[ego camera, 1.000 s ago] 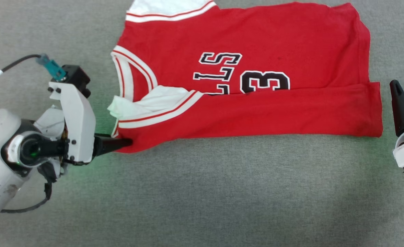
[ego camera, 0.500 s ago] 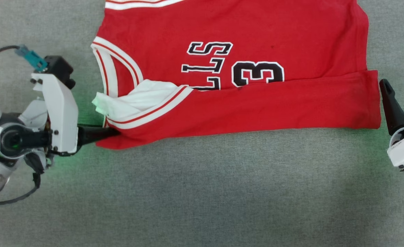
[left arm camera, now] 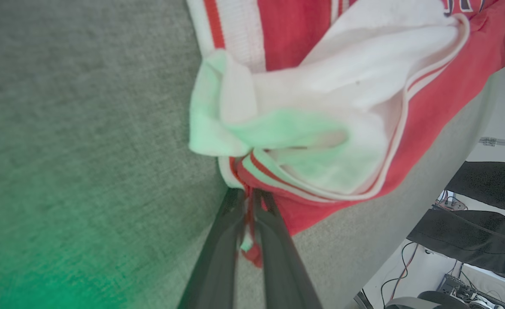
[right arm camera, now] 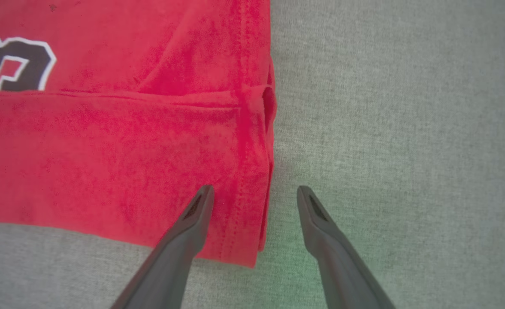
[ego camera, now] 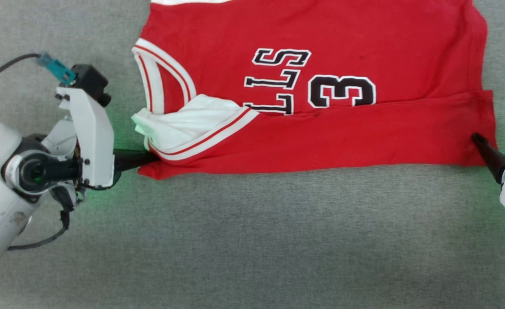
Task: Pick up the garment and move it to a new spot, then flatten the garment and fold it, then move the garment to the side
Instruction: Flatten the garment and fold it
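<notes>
The garment (ego camera: 321, 107), a red jersey with white striped trim and black-white print, lies flat on the grey surface with its near edge folded over the print. My left gripper (ego camera: 149, 158) is shut on its near left corner, just under the bunched white sleeve (ego camera: 183, 124). The left wrist view shows red cloth and trim pinched between the gripper's closed fingers (left arm camera: 249, 201) below the sleeve (left arm camera: 321, 107). My right gripper (ego camera: 497, 137) is open at the garment's right hem. In the right wrist view the gripper (right arm camera: 255, 189) straddles the hem edge (right arm camera: 261, 171), one finger over the cloth and one over the table.
A grey felt-like tabletop (ego camera: 256, 240) spreads wide in front of the garment. A cable with a teal plug (ego camera: 55, 71) runs from my left wrist. Past the table edge, the left wrist view shows dark equipment and cables (left arm camera: 471, 223).
The head camera has shifted, so the whole scene slid. My right gripper has swung in and tilted toward the garment's right hem. The left gripper has closed on the corner.
</notes>
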You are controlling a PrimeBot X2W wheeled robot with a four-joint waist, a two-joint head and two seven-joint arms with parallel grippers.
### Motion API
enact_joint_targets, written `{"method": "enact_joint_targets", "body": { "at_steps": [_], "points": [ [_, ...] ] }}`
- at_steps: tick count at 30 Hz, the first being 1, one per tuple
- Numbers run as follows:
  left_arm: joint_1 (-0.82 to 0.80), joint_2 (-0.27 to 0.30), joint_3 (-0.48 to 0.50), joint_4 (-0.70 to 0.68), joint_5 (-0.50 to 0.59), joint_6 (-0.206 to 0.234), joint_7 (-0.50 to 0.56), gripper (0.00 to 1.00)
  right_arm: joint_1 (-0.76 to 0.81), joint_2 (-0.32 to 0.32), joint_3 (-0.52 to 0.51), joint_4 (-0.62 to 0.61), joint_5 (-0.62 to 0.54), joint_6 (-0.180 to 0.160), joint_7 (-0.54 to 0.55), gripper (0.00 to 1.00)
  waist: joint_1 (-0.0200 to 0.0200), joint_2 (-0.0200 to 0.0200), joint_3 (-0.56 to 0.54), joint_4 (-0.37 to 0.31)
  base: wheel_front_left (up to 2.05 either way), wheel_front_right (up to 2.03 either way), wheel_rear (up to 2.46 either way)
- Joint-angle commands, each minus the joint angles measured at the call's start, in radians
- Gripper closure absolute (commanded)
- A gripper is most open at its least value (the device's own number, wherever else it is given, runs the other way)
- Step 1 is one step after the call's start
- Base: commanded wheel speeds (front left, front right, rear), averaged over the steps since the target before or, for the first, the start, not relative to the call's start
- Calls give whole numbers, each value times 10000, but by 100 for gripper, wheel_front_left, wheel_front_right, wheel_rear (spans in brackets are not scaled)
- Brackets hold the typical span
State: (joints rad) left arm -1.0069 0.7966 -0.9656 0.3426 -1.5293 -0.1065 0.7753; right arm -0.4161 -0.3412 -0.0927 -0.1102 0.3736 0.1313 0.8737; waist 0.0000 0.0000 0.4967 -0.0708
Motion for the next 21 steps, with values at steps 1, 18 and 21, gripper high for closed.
{"method": "enact_joint_targets", "body": {
  "at_steps": [1, 18, 21],
  "points": [
    [473, -657, -503, 58, 108, 4, 55, 100, -65, -20, -3, 4, -54, -11, 114, 0, 0, 0, 63, 75, 0, 0, 0],
    [464, -659, -291, 202, 262, -192, -520, 100, 145, 281, -233, 386, 220, -11, 1157, 100, 0, 0, -118, 228, 0, 0, 0],
    [753, -343, -206, -178, 151, -213, -712, 100, 420, 235, -360, 166, 297, -11, 1140, 100, 0, 0, -322, 217, 0, 0, 0]
  ]
}}
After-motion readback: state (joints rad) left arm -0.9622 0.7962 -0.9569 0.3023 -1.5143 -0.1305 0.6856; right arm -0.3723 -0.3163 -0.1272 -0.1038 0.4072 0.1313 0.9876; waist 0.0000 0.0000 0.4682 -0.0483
